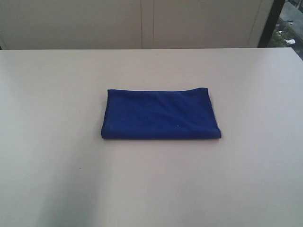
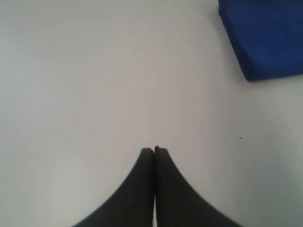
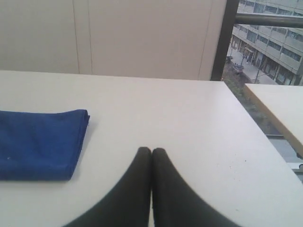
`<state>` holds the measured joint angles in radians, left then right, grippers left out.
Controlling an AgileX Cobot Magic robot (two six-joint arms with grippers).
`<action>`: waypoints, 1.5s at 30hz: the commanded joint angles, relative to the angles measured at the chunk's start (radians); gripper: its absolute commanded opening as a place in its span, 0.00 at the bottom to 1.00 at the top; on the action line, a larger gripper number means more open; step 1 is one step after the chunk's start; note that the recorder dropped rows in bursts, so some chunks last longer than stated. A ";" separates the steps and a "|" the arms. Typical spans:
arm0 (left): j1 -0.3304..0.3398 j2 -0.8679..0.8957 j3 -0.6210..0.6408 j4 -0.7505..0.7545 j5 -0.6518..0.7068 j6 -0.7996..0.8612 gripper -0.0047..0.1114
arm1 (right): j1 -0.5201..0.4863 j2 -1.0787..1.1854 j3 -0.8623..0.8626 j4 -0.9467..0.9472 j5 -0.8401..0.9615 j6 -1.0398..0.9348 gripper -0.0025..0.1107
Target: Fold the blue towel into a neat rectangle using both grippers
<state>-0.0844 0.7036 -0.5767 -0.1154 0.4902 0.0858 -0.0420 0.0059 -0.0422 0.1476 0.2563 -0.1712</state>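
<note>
The blue towel (image 1: 160,114) lies folded into a flat rectangle in the middle of the table, its layered edges lined up. No arm shows in the exterior view. In the left wrist view one corner of the blue towel (image 2: 265,38) appears well away from my left gripper (image 2: 155,150), which is shut with its dark fingers pressed together over bare table. In the right wrist view the blue towel (image 3: 38,144) lies off to one side of my right gripper (image 3: 151,151), also shut and holding nothing.
The pale table (image 1: 57,179) spreads all around the towel. A light wall panel (image 1: 147,23) stands behind it. In the right wrist view a second table edge (image 3: 279,109) and a window with buildings (image 3: 265,47) lie past the table's side.
</note>
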 commanded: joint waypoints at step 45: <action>0.002 -0.006 0.006 -0.003 0.006 -0.002 0.04 | -0.010 -0.006 0.042 -0.054 0.083 0.131 0.02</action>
<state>-0.0844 0.7036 -0.5767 -0.1154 0.4902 0.0858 -0.0420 0.0059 -0.0056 0.1035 0.3425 -0.0445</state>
